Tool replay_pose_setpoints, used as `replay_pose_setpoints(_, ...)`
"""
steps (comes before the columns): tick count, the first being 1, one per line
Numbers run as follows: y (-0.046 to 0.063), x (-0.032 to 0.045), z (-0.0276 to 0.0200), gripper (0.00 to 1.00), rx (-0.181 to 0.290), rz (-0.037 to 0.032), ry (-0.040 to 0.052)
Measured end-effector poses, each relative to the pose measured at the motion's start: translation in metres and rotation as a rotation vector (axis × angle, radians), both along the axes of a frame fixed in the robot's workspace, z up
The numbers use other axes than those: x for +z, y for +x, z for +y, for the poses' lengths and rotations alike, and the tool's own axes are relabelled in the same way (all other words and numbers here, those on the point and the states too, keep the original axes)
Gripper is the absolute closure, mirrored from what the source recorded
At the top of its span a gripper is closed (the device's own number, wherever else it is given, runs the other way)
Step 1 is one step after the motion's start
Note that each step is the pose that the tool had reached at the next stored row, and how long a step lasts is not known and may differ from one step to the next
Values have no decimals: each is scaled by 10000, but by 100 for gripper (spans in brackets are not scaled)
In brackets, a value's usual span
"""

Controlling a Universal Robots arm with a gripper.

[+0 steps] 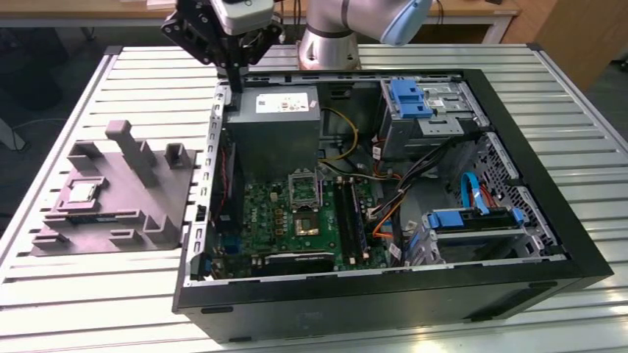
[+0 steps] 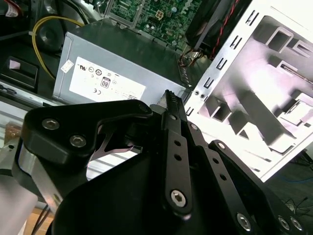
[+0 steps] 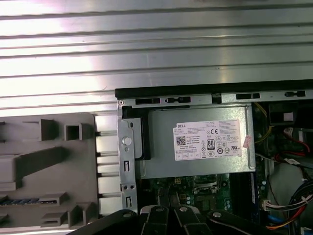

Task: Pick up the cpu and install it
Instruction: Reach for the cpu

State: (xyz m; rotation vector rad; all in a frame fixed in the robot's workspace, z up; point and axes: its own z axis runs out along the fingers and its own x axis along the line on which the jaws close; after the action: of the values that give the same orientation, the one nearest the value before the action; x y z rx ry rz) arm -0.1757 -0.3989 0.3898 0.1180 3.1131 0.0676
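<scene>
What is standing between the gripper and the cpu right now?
Nothing visible. The gripper hangs above a corner of the computer case; the cpu lies uncovered in the grey fixture on the exterior view's left.

All three views share the grey box [image 1: 279, 121].

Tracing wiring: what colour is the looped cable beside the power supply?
Yellow cable, best in the second wrist view.

The gripper [image 1: 235, 79] hangs at the upper centre-left, over the far corner of the open computer case [image 1: 393, 294]. The cpu [image 1: 81, 193] lies in the grey tray [image 1: 157, 213] at left.
</scene>
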Motion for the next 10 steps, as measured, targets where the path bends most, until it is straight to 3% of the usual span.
replay_pose_setpoints(10,-30,-4,0,89,0,1,0)
